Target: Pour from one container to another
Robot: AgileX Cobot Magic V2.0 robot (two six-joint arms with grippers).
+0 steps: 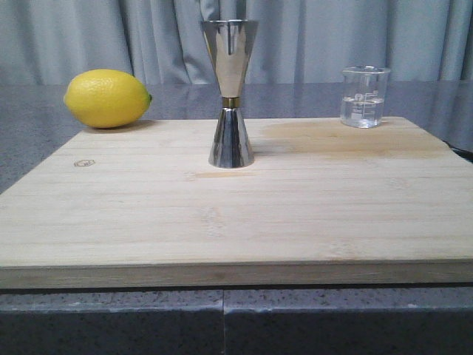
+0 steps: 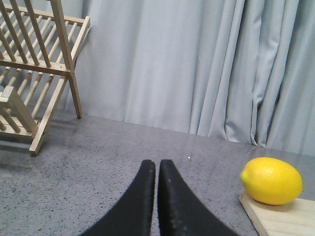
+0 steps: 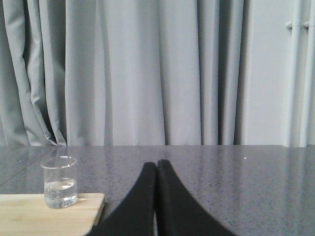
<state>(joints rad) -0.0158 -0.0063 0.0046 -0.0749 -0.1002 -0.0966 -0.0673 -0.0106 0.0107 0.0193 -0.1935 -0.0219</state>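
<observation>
While both jaws sit closed and empty, beaker (image 1: 364, 97) and jigger (image 1: 230, 94) stand apart on the board (image 1: 236, 214).

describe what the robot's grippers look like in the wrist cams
Only the fingers show. The left gripper and right gripper each have two matte black, finely textured fingers that curve inward to narrow rounded tips. No cables, markings or arm housing are visible.

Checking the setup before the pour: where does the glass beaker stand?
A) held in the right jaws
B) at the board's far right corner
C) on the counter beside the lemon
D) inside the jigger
B: the beaker, partly filled with clear liquid, stands on the wooden board at its far right corner, free of either gripper.
</observation>
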